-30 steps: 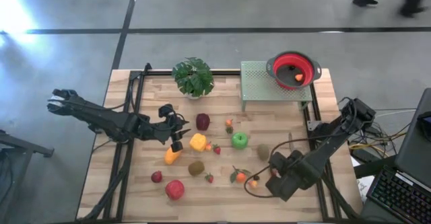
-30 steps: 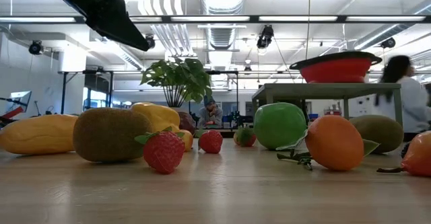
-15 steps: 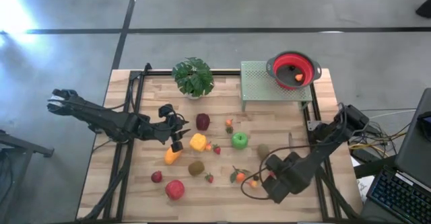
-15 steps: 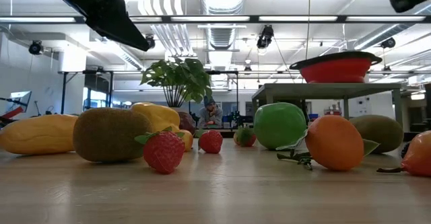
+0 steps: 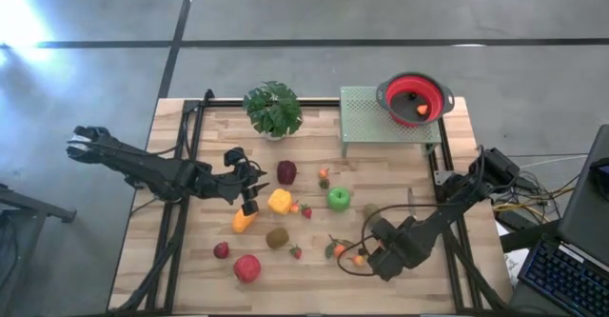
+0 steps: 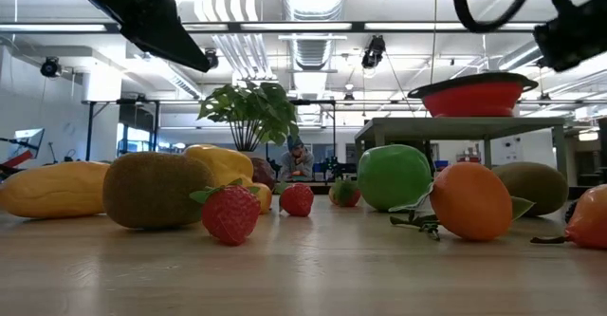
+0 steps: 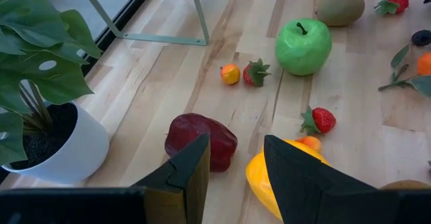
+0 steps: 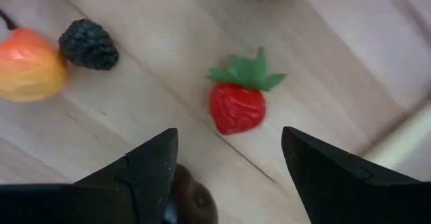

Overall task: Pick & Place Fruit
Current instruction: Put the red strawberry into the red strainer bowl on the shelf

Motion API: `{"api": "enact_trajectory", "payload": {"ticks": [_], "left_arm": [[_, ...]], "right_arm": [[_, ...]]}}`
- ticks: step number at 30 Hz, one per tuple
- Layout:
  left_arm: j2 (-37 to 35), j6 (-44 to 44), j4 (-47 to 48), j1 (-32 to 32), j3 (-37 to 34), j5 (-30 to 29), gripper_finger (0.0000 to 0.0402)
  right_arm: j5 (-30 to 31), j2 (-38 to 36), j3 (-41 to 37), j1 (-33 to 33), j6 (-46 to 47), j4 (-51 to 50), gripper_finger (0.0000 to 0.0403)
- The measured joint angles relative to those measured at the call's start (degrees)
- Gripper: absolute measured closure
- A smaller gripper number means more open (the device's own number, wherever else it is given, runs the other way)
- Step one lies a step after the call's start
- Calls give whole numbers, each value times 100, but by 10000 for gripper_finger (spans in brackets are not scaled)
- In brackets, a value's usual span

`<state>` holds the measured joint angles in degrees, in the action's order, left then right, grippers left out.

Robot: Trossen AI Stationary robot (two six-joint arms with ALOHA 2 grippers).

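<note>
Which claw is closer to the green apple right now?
Left. The left claw hovers beside the yellow fruit, a short way across from the green apple. The right claw sits farther off, toward the table's near edge.

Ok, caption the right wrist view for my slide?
Open right gripper hovering over a strawberry, blackberry alongside.

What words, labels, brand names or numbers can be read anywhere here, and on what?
None can be read: the toy fruit, the potted plant, the red bowl, the green stand and the wooden table bear no writing that shows. Any signs in the room behind are too small to read.
</note>
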<state>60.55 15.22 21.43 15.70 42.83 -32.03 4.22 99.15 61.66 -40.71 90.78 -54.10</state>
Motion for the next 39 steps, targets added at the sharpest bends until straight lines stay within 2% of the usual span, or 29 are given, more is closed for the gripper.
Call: {"api": "enact_trajectory", "payload": {"ticks": [5,9,20,32,39], "left_arm": [[0,0,0,0,0,0,255],[0,0,0,0,0,1,255],[0,0,0,0,2,2,255],[1,0,2,0,0,4,255],[0,11,4,0,0,4,255]], "right_arm": [[-21,-4,-308,30,-15,556,137],[5,-4,-480,94,-30,570,139],[-29,-41,-821,417,-640,1160,183],[66,-302,-773,452,-1098,1301,261],[47,-669,-779,468,-1330,1262,250]]}}
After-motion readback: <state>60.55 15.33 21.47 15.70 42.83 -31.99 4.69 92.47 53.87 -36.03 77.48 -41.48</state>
